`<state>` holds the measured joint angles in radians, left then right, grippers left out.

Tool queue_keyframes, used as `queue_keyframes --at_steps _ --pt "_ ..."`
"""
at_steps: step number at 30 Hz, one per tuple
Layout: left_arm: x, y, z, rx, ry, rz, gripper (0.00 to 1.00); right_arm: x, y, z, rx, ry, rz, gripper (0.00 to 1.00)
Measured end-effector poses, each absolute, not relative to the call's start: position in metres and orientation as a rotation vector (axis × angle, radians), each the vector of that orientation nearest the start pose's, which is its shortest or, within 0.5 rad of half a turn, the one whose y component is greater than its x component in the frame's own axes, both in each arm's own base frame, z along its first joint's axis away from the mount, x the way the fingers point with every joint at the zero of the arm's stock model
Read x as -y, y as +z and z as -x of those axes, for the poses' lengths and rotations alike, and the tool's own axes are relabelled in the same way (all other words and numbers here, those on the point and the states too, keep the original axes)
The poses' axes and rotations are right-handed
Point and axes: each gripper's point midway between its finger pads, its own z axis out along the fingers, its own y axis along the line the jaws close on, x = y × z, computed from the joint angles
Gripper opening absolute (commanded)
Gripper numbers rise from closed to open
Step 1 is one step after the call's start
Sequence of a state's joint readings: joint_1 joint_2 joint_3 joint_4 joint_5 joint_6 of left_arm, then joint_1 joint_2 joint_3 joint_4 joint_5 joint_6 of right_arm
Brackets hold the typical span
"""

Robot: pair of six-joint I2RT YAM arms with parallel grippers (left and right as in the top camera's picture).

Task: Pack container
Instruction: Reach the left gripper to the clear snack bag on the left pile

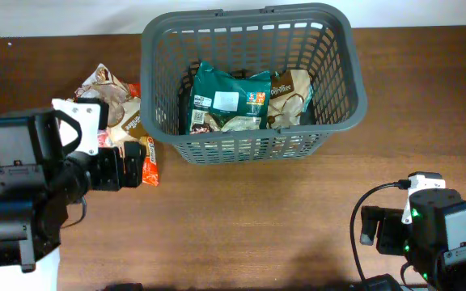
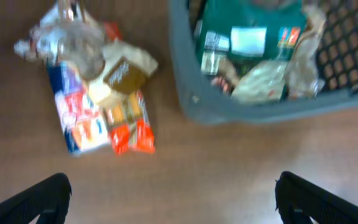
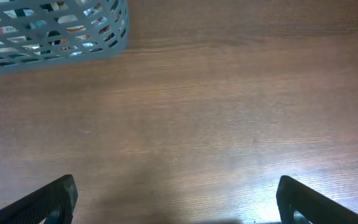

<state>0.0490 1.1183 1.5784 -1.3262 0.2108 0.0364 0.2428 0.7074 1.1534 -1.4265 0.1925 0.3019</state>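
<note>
Left claw [image 2: 174, 198] spread apart, empty, over desk [image 2: 229, 162] near blurred heap of snack packets [image 2: 98, 93]; right claw [image 3: 178, 202] likewise apart. Inside grey basket [image 1: 241, 149], green packet [image 1: 225, 101], seemingly others.

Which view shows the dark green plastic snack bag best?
Overhead: the dark green plastic snack bag lies sharp, nearly whole inside the dark grey slotted plastic basket. Left wrist: blurred, cropped. Right wrist: not identifiable.

Snack packets [image 2: 98, 106] blurred, labels unreadable, container [image 2: 260, 111] cut off by edges
</note>
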Motion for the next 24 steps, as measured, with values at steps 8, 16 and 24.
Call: queue_keyframes --at_steps 8,16,24 --pt "-0.02 0.319 -0.282 -2.42 -0.105 0.363 0.99 -0.004 0.243 -0.153 -2.519 -0.028 -0.149 0.99" --pt "-0.116 0.315 -0.282 -2.292 0.06 0.815 0.99 -0.004 0.244 -0.154 -2.518 -0.027 -0.149 0.99" --pt "-0.142 0.273 -0.337 -2.351 -0.079 0.827 0.99 -0.004 0.244 -0.154 -2.518 -0.027 -0.149 0.99"
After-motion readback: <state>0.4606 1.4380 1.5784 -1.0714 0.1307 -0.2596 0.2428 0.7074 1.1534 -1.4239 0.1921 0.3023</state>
